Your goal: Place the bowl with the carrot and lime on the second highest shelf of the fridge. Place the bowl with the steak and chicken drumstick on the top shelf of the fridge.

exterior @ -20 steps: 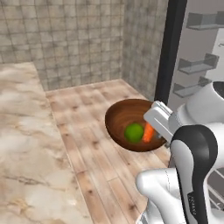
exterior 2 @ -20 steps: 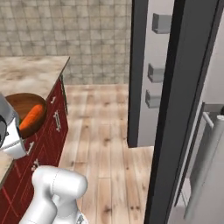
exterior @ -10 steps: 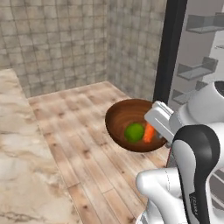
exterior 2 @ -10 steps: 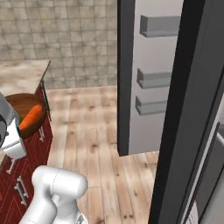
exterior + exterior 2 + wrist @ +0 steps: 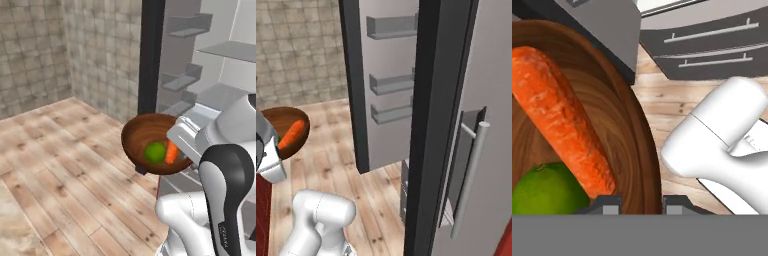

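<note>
The dark-brown wooden bowl (image 5: 142,137) hangs in the air in front of the open fridge, held by its right rim. Inside it lie the green lime (image 5: 155,152) and the orange carrot (image 5: 171,152). My gripper (image 5: 181,150) is shut on that rim. In the hand view the bowl's rim (image 5: 647,150) runs down between the two fingertips of the gripper (image 5: 641,205), with the carrot (image 5: 562,125) and lime (image 5: 544,192) close on the left. From the right base view the bowl (image 5: 276,117) and carrot (image 5: 292,135) sit at the far left. Pale fridge shelf panes (image 5: 227,50) show beyond; which one is the top I cannot tell.
The open fridge door (image 5: 388,150) carries grey bins (image 5: 393,82) and a dark edge (image 5: 151,55), close behind the bowl. A second dark door edge (image 5: 436,125) with a long handle (image 5: 471,175) stands at the right. Wooden floor (image 5: 55,160) lies open to the left, tiled wall behind.
The whole picture has swung toward the fridge, so the camera moved: the marble counter slid mostly out of view and the door and shelves came closer. The bowl stays in the gripper.
</note>
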Motion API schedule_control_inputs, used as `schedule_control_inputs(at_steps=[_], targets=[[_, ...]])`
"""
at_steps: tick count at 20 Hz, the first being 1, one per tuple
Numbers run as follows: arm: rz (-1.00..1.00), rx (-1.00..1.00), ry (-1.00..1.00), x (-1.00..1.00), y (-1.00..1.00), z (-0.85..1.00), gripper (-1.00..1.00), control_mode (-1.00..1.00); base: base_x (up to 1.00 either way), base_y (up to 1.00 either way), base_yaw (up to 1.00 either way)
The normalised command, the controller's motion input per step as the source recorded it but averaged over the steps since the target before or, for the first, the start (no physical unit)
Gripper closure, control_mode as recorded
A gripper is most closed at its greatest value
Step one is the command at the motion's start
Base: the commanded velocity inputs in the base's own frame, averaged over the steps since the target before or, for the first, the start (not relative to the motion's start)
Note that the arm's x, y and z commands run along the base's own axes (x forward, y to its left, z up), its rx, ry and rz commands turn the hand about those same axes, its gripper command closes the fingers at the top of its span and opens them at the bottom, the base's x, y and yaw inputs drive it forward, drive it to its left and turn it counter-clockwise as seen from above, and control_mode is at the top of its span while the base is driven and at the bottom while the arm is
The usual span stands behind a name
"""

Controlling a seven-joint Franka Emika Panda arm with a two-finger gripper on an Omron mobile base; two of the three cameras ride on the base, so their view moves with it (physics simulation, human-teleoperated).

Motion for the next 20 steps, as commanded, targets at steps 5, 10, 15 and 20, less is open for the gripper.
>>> schedule_control_inputs(at_steps=[5, 10, 15, 20], targets=[[0.0, 0.0, 0.0, 0.0, 0.0, 0.0, 1.0, 1.0, 0.56, 0.37, -0.56], [0.0, 0.0, 0.0, 0.0, 0.0, 0.0, 1.0, 1.0, 0.83, 0.54, -0.51], [0.0, 0.0, 0.0, 0.0, 0.0, 0.0, 1.0, 1.0, 0.83, 0.36, -0.3], [0.0, 0.0, 0.0, 0.0, 0.0, 0.0, 1.0, 1.0, 0.25, 0.12, -0.48]])
